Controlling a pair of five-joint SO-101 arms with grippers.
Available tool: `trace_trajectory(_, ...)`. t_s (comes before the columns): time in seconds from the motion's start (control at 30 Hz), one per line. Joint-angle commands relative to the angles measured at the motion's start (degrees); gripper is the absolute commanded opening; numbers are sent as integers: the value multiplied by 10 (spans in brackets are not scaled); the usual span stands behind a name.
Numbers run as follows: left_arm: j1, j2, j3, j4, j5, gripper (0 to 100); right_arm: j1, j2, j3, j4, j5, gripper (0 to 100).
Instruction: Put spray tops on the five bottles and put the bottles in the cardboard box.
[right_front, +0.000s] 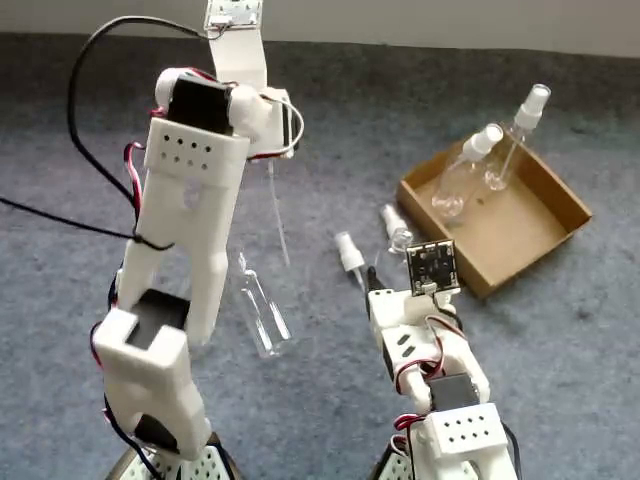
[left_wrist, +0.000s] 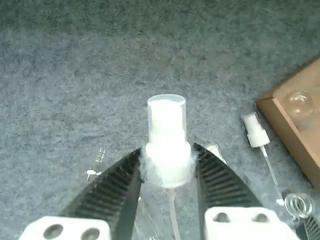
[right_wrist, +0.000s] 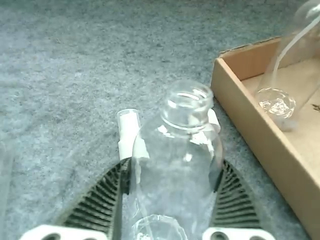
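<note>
The left end effector (left_wrist: 167, 150) hangs high above the bench with its black ribbed jaws closed part-way on a white plastic spray top (left_wrist: 167, 125). They pinch its ridged collar. A translucent cylindrical cap sits over the nozzle, and a thin clear dip tube hangs from the collar between the jaws.

The right end effector (right_wrist: 175, 167) sits low over the bench, near the box. Its ribbed jaws are spread fairly wide around the smooth rounded shoulders of a clear, round plastic bottle (right_wrist: 177, 145), which they grip. The bottle's threaded neck is open and uncapped.

The shallow brown cardboard box (right_front: 515, 225) lies on the fuzzy grey, carpet-like bench (right_front: 560, 90), beyond the right arm and to its right. Two clear capped bottles (right_front: 462, 175) (right_front: 510, 150) lean in the box, with their white spray heads poking over the far rim.

Two loose white spray tops (right_front: 350, 255) (right_front: 391, 216) lie on the bench just beyond the held bottle, between it and the left arm's hanging tube.

Another clear uncapped bottle (right_front: 262, 315) lies on its side beside the left arm, partly hidden by the arm's white printed links.
</note>
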Motion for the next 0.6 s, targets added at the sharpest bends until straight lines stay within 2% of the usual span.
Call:
trace_trajectory(0.0, 14, -123, 66, 4, -11, 88, -8, -4, -3, -10, -1, 107)
trace_trajectory(0.57, 14, -486, 346, 3, -11, 91, -7, -4, -8, -10, -1, 107)
